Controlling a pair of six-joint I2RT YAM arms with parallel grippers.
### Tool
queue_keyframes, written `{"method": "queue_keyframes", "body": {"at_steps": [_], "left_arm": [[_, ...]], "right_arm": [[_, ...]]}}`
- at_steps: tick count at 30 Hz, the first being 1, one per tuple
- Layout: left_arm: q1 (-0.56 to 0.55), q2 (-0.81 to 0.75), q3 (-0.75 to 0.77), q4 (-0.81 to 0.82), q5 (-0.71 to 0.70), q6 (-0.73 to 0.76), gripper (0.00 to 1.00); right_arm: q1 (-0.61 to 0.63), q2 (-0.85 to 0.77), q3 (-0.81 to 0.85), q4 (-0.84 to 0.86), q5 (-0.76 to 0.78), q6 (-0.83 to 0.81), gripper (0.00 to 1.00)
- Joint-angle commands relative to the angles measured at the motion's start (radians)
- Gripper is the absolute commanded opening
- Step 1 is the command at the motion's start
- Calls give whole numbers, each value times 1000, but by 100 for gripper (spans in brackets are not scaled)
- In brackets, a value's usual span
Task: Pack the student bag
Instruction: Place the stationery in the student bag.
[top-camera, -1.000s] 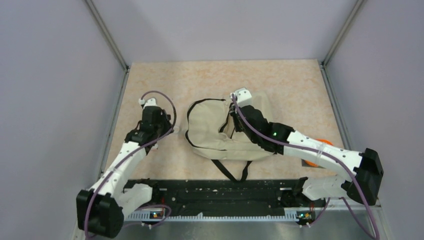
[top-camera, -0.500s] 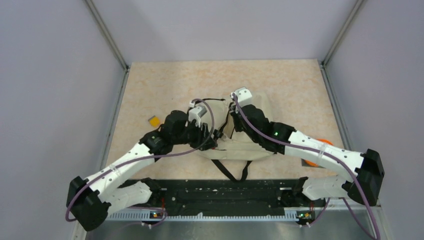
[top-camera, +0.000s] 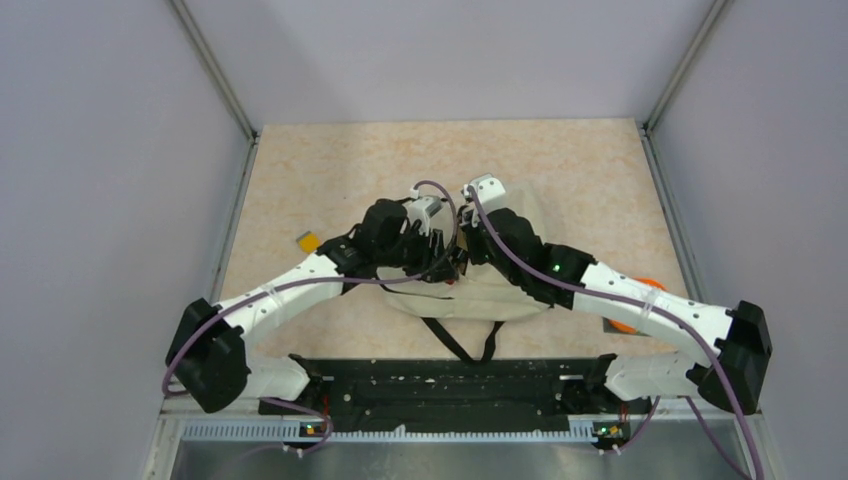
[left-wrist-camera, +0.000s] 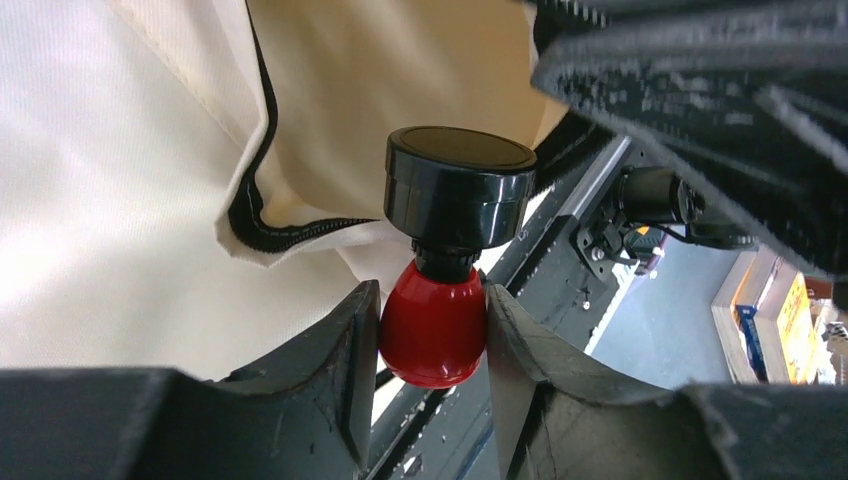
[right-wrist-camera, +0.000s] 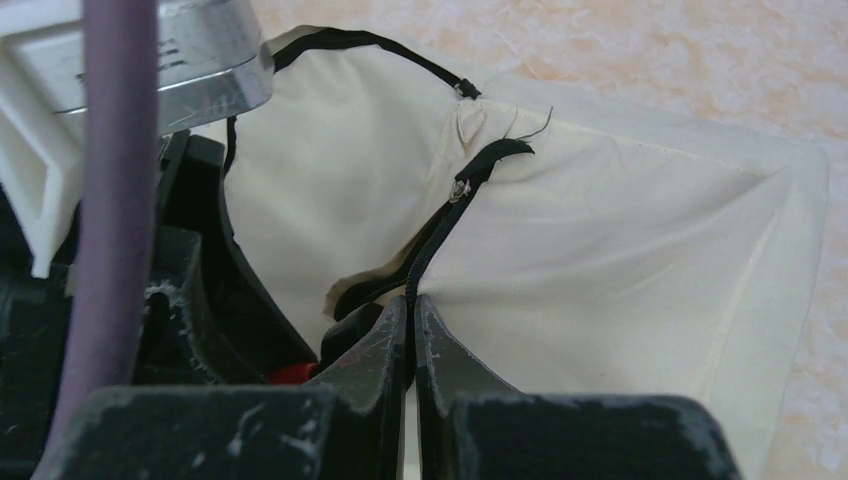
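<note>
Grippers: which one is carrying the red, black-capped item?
The left gripper: it clamps the red bottle by the student bag's opening. The right gripper instead pinches the bag's black-trimmed edge.

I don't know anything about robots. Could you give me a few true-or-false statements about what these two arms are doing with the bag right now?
1. The left fingers grip a red item with a black cap. True.
2. The right fingers are spread wide open above the student bag. False: they are shut, pinching the bag's black-trimmed edge.
3. A small yellow thing lies on the table, left of the bag in the overhead view. True.
4. The student bag hangs from the back wall. False: it lies on the table between the two arms.
</note>
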Motion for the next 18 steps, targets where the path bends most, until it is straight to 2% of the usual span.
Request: {"method": "queue_keyframes", "body": {"at_steps": [1, 4, 8, 14, 18], "left_arm": [[-1, 57, 91, 64, -33, 25, 28], [0, 98, 130, 57, -71, 35, 28], [0, 121, 126, 150, -136, -5, 28], [-1, 150, 25, 448, -120, -151, 29], [-5, 193, -29, 606, -59, -224, 34]], "right_arm": [[-4, -64, 22, 101, -50, 17, 0], [-3, -68, 20, 103, -57, 17, 0], [-3, -75, 13, 108, -59, 21, 0], [-2, -74, 12, 107, -40, 27, 0], [-2, -69, 12, 108, -33, 31, 0]]}}
